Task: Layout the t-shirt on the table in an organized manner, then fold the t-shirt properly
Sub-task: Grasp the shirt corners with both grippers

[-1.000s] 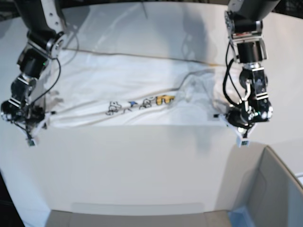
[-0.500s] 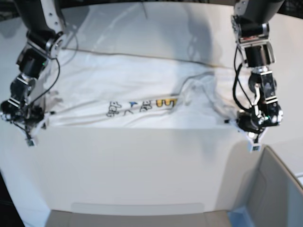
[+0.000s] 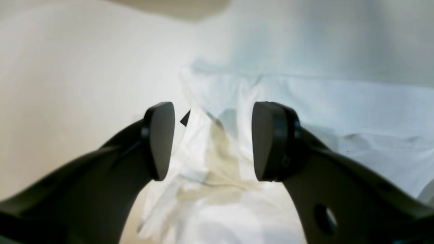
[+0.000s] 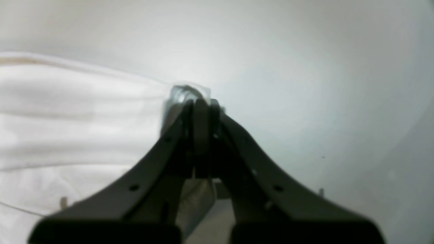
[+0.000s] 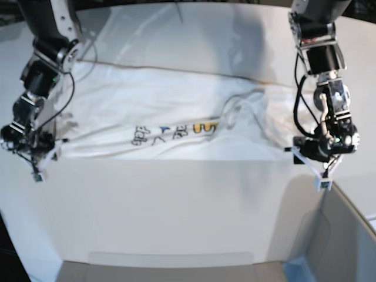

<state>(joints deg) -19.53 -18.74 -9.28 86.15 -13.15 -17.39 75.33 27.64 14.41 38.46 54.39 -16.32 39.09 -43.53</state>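
The white cloth short-sleeved t-shirt (image 5: 170, 111) lies stretched in a long band across the far half of the smooth white counter (image 5: 176, 211), blue-yellow lettering along its near fold. The right hand (image 5: 35, 154) is pinched together on the shirt's corner at one end. At the other end the left hand (image 5: 317, 167) stands with pads apart over a crumpled corner, gripping nothing. To lay it out well, I judge the right hand should hold tension while the left re-grips lower, catching one layer only, then draws evenly outward, avoiding the wrinkled bunch beside the lettering.
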